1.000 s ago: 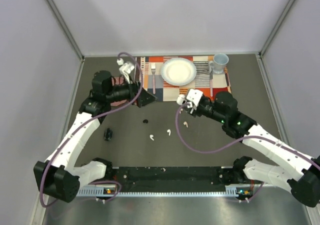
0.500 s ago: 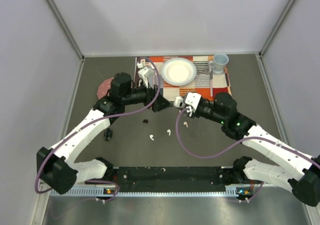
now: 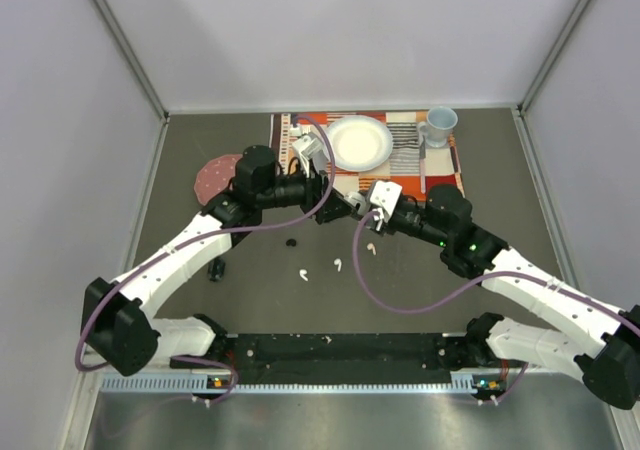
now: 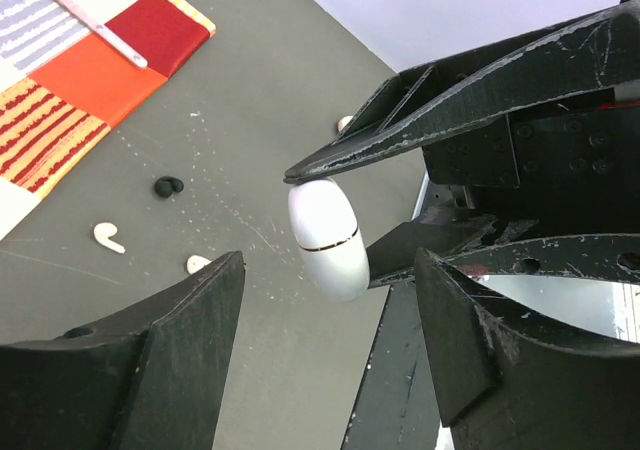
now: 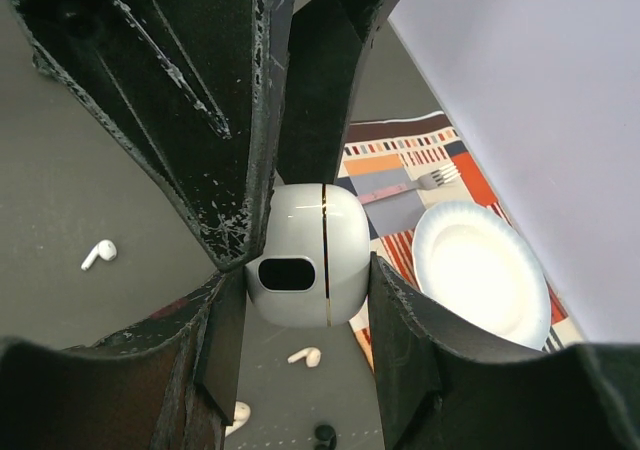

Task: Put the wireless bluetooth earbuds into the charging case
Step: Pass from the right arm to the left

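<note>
My right gripper (image 5: 308, 278) is shut on the white charging case (image 5: 308, 255), whose lid is closed, and holds it above the table. The case (image 4: 327, 238) also shows in the left wrist view, between the right fingers. My left gripper (image 4: 330, 355) is open right in front of it, one finger to each side, not touching it. The two grippers meet just below the placemat (image 3: 345, 206). On the dark table lie a black earbud (image 3: 291, 241), two white earbuds (image 3: 302, 274) (image 3: 338, 265) and a pale pink earbud (image 3: 371, 249).
A striped placemat (image 3: 440, 170) at the back carries a white plate (image 3: 357, 142), a fork (image 3: 307, 155) and a pale blue mug (image 3: 438, 124). A reddish disc (image 3: 212, 175) lies at the left. A small black object (image 3: 215, 268) sits beside the left arm.
My left arm has swung right from the placemat's left edge to the case in the right gripper, and its jaws have narrowed. The right arm has hardly moved.
</note>
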`<state>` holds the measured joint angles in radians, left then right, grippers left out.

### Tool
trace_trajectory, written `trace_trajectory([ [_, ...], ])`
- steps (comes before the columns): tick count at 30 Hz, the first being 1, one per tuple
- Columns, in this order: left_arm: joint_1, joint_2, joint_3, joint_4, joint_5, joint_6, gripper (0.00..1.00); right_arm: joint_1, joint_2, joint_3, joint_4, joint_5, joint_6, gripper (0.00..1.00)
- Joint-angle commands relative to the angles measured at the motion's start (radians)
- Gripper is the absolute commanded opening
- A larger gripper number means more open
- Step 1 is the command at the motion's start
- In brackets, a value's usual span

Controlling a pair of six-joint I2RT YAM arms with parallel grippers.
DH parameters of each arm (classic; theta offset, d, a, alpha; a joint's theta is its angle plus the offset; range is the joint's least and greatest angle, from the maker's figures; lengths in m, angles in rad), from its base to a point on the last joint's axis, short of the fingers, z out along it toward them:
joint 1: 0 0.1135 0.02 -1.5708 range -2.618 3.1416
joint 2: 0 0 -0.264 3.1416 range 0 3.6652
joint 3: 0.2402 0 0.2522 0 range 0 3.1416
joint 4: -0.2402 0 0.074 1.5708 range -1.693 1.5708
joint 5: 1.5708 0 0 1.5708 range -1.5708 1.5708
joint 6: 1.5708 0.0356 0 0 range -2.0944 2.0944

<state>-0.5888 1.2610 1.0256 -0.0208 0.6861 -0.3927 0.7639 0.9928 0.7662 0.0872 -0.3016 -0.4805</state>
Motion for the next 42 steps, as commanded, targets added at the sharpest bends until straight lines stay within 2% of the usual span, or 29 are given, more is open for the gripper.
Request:
trace_trajectory([
  [1,-0.005,0.003,0.014,0.082,0.021,0.015,0.68,0.011,0.0,0.036,0.066,-0.022,0.02,0.13],
  [4,-0.006,0.009,0.019,0.09,0.024,0.008,0.6,0.014,0.0,0.036,0.068,-0.024,0.022,0.13],
  [8,-0.006,0.02,0.016,0.093,0.033,0.009,0.55,0.012,0.0,0.035,0.072,-0.022,0.028,0.13],
  [14,-0.008,0.026,0.008,0.088,0.036,0.002,0.56,0.012,-0.002,0.03,0.074,-0.024,0.029,0.14],
  [24,-0.009,0.046,0.014,0.087,0.047,0.0,0.48,0.021,-0.003,0.03,0.075,-0.018,0.019,0.14],
  [33,-0.013,0.052,0.014,0.084,0.043,0.003,0.46,0.029,-0.005,0.025,0.075,-0.019,0.014,0.15],
  [40,-0.02,0.066,0.028,0.058,0.052,0.026,0.13,0.032,-0.009,0.015,0.1,0.004,0.014,0.2],
  [41,-0.02,0.066,0.03,0.056,0.052,0.031,0.04,0.032,-0.01,0.013,0.109,0.007,0.02,0.23],
  [42,-0.022,0.064,0.031,0.047,0.049,0.035,0.0,0.031,-0.011,0.01,0.117,0.016,0.023,0.27],
])
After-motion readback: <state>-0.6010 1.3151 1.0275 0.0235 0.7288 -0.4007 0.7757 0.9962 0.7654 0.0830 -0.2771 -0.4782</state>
